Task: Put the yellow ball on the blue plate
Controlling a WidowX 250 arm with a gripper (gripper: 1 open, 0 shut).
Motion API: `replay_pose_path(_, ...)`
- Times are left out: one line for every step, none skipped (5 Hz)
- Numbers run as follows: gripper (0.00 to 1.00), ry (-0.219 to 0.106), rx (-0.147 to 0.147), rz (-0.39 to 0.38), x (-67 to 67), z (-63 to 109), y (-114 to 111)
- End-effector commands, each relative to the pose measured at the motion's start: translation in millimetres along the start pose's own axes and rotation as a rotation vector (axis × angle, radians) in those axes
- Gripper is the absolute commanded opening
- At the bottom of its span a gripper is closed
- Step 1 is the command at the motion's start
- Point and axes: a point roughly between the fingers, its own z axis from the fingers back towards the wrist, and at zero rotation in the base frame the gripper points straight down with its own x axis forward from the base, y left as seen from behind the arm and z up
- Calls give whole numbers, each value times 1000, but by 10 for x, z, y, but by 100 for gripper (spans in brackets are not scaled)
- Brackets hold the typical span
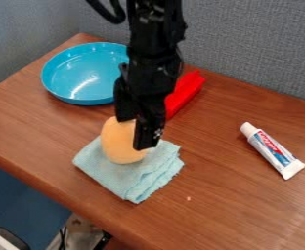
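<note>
The yellow ball (pixel 116 143), orange-yellow and egg-shaped, rests on a light-blue folded cloth (pixel 129 166) near the table's front. My black gripper (pixel 133 121) reaches it from the back right, open, with one finger at the ball's back and the other at its right, low around its upper half. I cannot tell whether the fingers (pixel 149 130) touch the ball. The gripper hides the ball's top. The blue plate (pixel 79 73), a glossy cyan dish, sits empty at the back left, well apart from the ball.
A red block (pixel 184 90) lies behind the arm, just right of the plate. A toothpaste tube (pixel 272 149) lies at the right. The wooden table (pixel 38 117) ends at a front edge close below the cloth.
</note>
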Motion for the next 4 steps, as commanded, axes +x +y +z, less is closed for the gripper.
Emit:
replay_pose_path(100, 21, 6, -2, -47, -68, 64)
replay_pose_path(100, 39, -6, 9, -73, -152, 104)
replay_pose_path(100, 54, -12, 18, -84, -209, 128)
replay_pose_path(100, 60, -18, 23, -76, -254, 150)
